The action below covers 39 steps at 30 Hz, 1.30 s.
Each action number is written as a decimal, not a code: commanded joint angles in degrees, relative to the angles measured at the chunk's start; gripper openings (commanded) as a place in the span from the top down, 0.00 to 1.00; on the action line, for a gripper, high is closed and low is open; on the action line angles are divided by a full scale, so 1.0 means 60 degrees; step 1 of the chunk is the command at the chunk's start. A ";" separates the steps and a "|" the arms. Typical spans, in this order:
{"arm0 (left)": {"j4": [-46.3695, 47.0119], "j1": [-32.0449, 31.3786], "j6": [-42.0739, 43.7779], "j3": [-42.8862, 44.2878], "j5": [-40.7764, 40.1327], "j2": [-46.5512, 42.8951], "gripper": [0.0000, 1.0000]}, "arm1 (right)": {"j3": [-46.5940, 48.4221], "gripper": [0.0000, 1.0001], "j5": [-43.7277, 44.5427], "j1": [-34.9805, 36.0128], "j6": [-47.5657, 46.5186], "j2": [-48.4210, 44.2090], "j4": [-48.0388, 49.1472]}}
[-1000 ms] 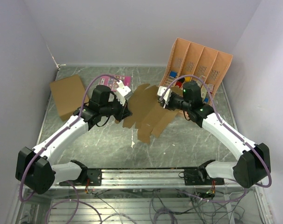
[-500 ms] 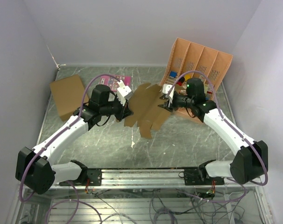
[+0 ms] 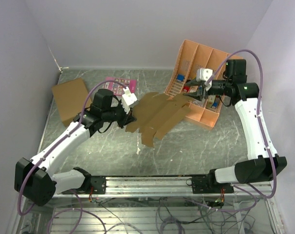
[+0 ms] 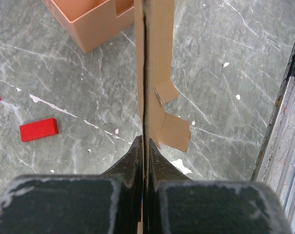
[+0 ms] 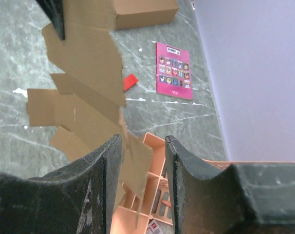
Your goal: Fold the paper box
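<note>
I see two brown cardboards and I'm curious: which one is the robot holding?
The cut-out sheet with flaps, in the middle: the left gripper pinches its edge. The plain box lies flat at the far left, untouched.

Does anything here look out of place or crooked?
Yes. The flat brown cardboard cut-out, pinched at one end by the left gripper, reaches with its far flap over the corner of the orange plastic compartment tray. A small red block lies loose on the table.
</note>
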 commanded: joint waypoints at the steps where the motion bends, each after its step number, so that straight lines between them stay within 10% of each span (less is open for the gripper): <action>1: -0.0323 0.0115 0.0888 0.0541 0.0489 -0.0349 0.93 | 0.1062 0.63 0.0463 0.0107 0.0863 0.1014 -0.0343; 7: -0.0538 0.0108 0.1219 0.0750 0.0739 -0.0438 0.93 | 0.2713 0.78 0.1271 0.0978 -0.0452 0.2559 -0.2675; 17: -0.0569 0.0108 0.1332 0.0925 0.0923 -0.0480 0.93 | 0.2884 0.68 0.1663 0.1451 -0.2220 0.3025 -0.4392; 39: -0.0462 0.0108 0.1424 0.0935 0.1542 -0.0559 0.93 | 0.2497 0.74 0.0928 0.2084 -0.2347 0.3428 -0.4378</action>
